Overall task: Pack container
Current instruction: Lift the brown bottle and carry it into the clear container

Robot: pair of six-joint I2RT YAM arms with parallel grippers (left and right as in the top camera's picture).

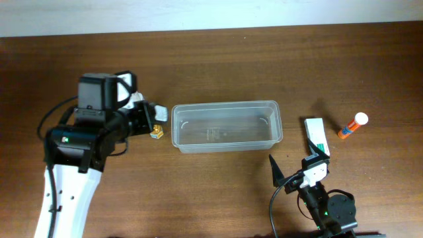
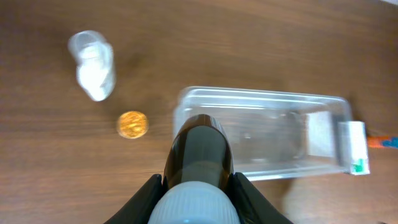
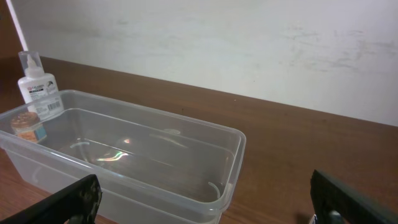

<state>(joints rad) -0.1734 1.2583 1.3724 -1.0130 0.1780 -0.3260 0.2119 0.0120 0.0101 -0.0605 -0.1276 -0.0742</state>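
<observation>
Brown wood-grain table (image 1: 211, 59). Left gripper (image 2: 199, 200): clamped on glossy dark bottle (image 2: 199, 149) with pale cap; bottle hard to make out overhead. Clear, round-cornered plastic container (image 1: 227, 125): table centre, just right. Gold-lidded jar (image 2: 132, 124) and white squeeze bottle (image 2: 93, 65): left of container. Right gripper (image 3: 205, 193): spread wide, near right, fingers cropped.

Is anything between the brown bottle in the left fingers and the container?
Nothing visible. The left gripper holds the brown bottle right by one end of the empty container. A gold jar and a white bottle sit off to the side.
</observation>
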